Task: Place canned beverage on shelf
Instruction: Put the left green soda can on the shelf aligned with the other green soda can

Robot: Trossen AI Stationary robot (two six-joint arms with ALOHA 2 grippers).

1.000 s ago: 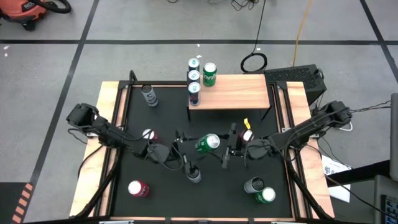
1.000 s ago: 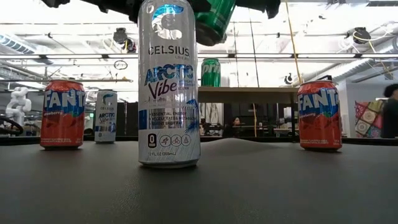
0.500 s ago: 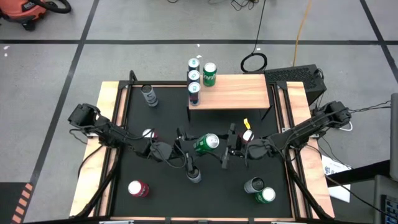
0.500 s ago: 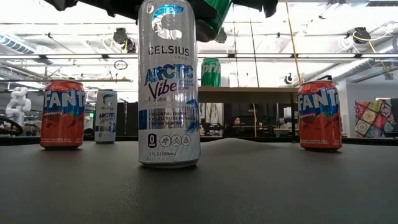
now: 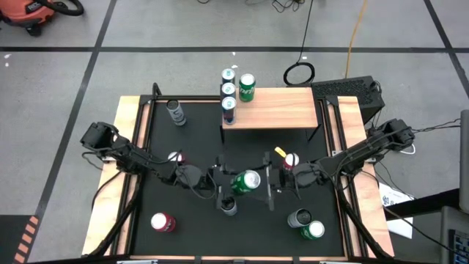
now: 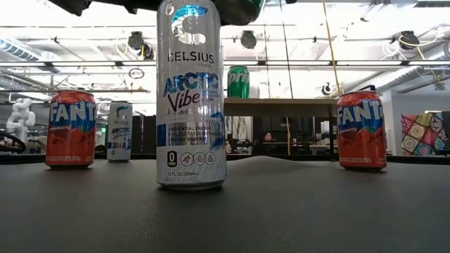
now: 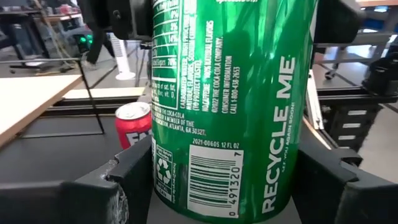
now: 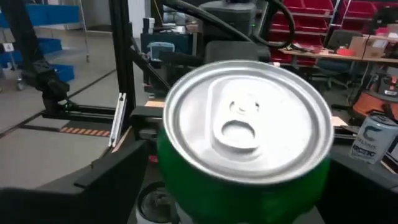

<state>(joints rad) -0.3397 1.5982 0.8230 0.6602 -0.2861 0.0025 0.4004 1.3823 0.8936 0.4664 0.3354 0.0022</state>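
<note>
A green soda can [image 5: 245, 182] is in the air over the middle of the black table, lying on its side with its silver top [image 8: 247, 121] toward the table's right. My left gripper [image 5: 230, 183] comes from the left and is shut on the can's bottom end. My right gripper [image 5: 259, 182] comes from the right and is open, with its fingers [image 8: 118, 174] on either side of the can's top end. The light-wood shelf [image 5: 282, 110] stands at the far middle. A green can [image 5: 247, 86] and tall silver cans [image 5: 229, 103] stand at its left end. My left gripper pinches the green can's lower side walls [image 7: 166, 186] between its two fingers [image 7: 127, 180], near the can's bottom end. The fingers come roughly level from the table's left and lie along the can. The can is lifted clear of the table, lying over with its top toward the right.
A tall silver Celsius can [image 5: 229, 207] stands just near of the held can. Red Fanta cans [image 5: 174, 158] [image 5: 292, 159] stand left and right of the grippers. Another silver can [image 5: 176, 111] stands far left. A red can [image 5: 163, 222], a grey can [image 5: 298, 218] and a green can [image 5: 314, 230] stand near the front.
Both grippers and the green can have moved toward the table's near edge. In the low view the can has almost left the top of the picture. My right gripper has drawn a little closer over the can's top end.
</note>
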